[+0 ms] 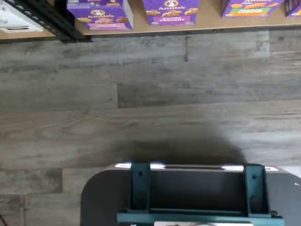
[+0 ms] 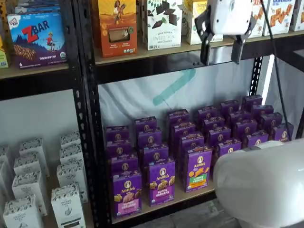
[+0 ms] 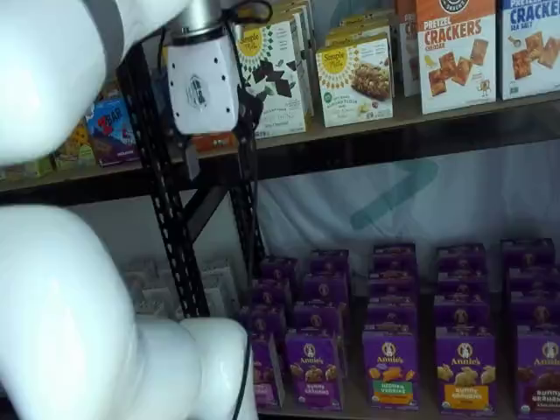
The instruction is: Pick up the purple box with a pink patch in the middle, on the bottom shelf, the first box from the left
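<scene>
The purple box [image 2: 127, 192] with a pink band low on its front stands upright at the front of the leftmost column on the bottom shelf [image 2: 176, 201]. The wrist view shows this purple box [image 1: 101, 16] at the front edge of the tan bottom shelf [image 1: 207, 26], far off across the floor. In a shelf view the purple box [image 3: 264, 372] is half hidden behind my arm. My gripper [image 2: 221, 52] hangs high up in front of the upper shelf, well above and to the right of the box. Its two black fingers stand apart with nothing between them.
Beside the target stand an all-purple Bunny Grahams box [image 2: 161, 183] and a green-patch box [image 2: 198, 168], with more purple rows behind. A black rack upright [image 2: 88, 118] rises just left of it. White boxes [image 2: 38, 180] fill the left bay. My arm's white link [image 2: 266, 185] blocks the lower right. The teal-bracketed mount [image 1: 197, 197] hangs over grey plank floor.
</scene>
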### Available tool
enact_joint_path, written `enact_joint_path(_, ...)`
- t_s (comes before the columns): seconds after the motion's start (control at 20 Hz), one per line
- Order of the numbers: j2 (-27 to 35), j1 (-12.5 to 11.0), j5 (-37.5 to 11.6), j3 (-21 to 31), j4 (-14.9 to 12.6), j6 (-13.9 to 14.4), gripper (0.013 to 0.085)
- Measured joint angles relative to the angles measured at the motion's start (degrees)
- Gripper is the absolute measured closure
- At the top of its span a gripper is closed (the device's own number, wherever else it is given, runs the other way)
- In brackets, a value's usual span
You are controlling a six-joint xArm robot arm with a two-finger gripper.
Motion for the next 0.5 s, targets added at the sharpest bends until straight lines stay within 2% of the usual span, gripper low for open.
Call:
enact_joint_path(0.1, -0.8, -0.6, -2.3, 3.0, 1.3, -0.3, 0.013)
enact_joint_path(0.25, -0.9, 0.0, -4.4, 6.6, 1.3, 0.1, 0.013)
enact_joint_path(0.4, -2.6, -0.4, -9.7, 12.4, 2.3, -0.8, 0.013)
enact_joint_path(0.5, -3.0, -0.2, -12.5, 15.5, 2.1, -0.9, 0.013)
